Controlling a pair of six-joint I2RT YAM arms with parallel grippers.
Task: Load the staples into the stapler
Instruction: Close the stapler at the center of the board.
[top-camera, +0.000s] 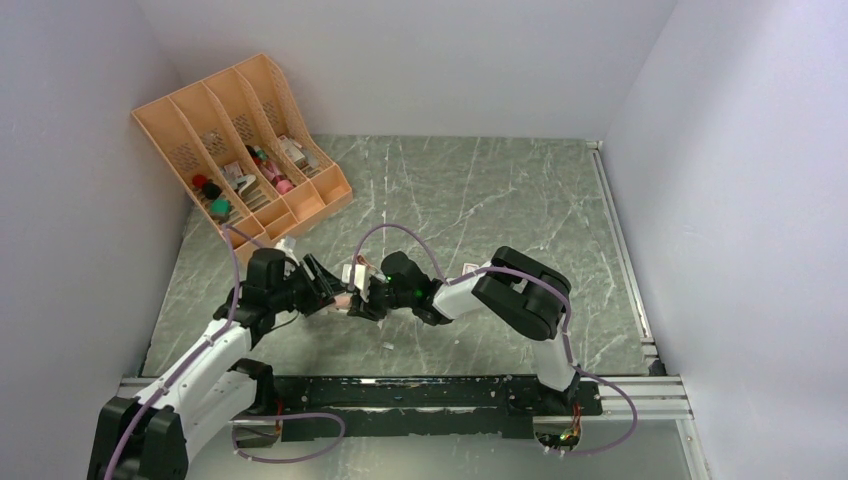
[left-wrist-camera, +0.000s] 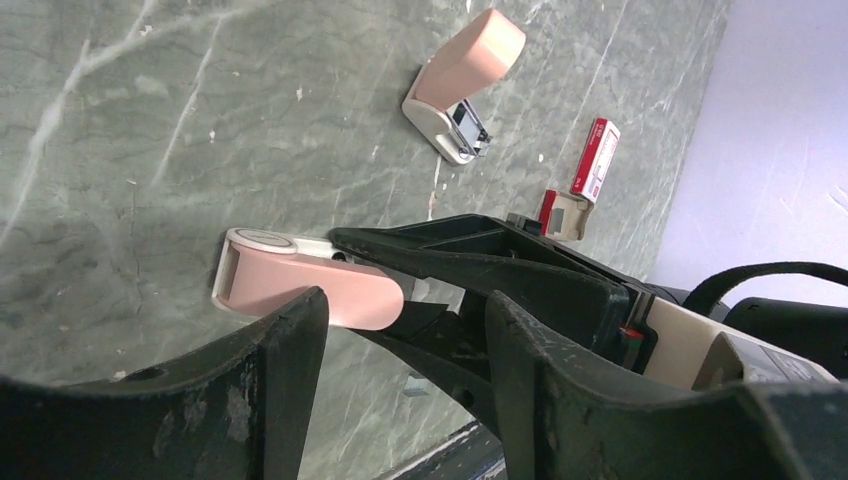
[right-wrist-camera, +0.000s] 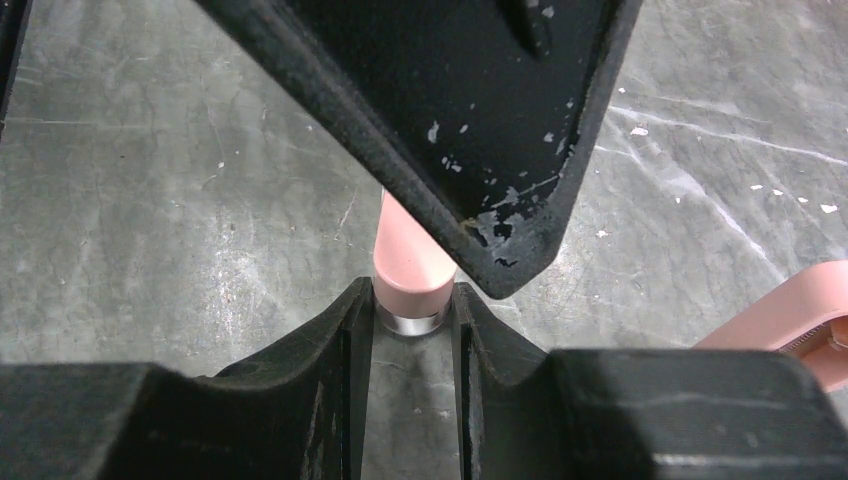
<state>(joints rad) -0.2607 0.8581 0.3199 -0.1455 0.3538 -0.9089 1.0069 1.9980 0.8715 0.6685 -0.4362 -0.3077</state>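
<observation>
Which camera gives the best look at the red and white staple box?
Left wrist view: the staple box lies unobstructed on the table, its red-and-white side clear. In the top view it is too small to pick out. The right wrist view does not show it.

Two pink staplers: the near stapler pinched between the fingers of the right gripper, the far stapler lying open well beyond the fingertips of the left gripper. One red-and-white box off to the side of the far stapler, and one grey tray just beside it, nearer the fingers. One tiny grey strip on the table, seen in the gap between the left fingers, too small to make out. Two grippers, two fingers each. One orange organizer with four tall slots, well apart from all the fingers
</observation>
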